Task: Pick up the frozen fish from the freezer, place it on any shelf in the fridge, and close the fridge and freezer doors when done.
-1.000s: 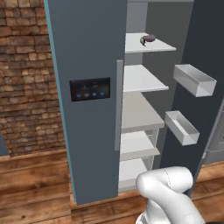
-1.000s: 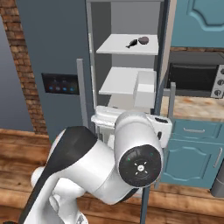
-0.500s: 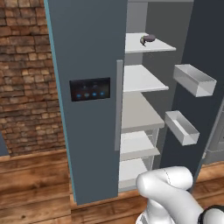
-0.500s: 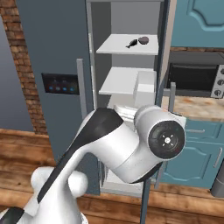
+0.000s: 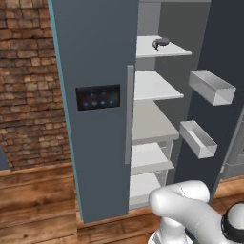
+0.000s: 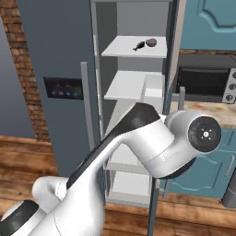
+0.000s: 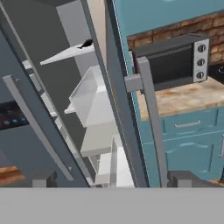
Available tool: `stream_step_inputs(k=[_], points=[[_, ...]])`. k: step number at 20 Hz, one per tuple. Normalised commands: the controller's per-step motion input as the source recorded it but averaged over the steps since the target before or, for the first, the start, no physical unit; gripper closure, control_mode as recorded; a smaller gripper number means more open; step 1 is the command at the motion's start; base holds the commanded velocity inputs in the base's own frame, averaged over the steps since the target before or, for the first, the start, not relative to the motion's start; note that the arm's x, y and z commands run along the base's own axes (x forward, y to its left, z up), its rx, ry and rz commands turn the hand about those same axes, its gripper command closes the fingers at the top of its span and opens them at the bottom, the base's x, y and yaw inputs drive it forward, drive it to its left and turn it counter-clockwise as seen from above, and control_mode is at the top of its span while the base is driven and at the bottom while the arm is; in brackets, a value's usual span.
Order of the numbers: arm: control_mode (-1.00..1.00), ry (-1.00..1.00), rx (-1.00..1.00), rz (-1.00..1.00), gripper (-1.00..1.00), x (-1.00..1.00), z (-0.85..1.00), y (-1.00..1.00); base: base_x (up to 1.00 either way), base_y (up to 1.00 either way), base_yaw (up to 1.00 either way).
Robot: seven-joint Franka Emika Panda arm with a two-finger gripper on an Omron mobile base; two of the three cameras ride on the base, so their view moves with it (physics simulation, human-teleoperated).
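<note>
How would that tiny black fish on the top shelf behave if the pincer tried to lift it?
The tiny slim black fish lies flat on the pale grey top shelf, so it is probably stiff, thin and hard to get fingers under. It looks small against the shelf, so it is likely light and may slide when nudged. The dark maroon rounded lump sits close beside it and could get bumped.

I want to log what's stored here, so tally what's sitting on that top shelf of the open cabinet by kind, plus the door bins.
Frozen fish: 1
Dark maroon lump: 1
Door bins, upper and lower: 2
Total: 4
</note>
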Motion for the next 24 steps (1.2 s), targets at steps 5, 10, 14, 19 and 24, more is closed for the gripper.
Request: stream_step_inputs(k=[5,10,14,19,24], points=[[-1.00,0.08,0.14,0.01,-1.00,0.13,-0.12,-0.40,0.00,0.00,0.00],[-1.00,0.07,0.19,0.00,-1.00,0.04,-0.28,-0.16,0.00,0.00,0.00],[-1.00,0.02,0.22,0.00,-1.00,0.06,-0.41,-0.04,0.00,0.00,0.00],[-1.00,0.00,0.13,0.00,-1.00,0.27,-0.56,0.00,0.00,0.00,0.00],[-1.00,0.00,0.06,0.00,-1.00,0.52,-0.26,0.00,0.00,0.00,0.00]])
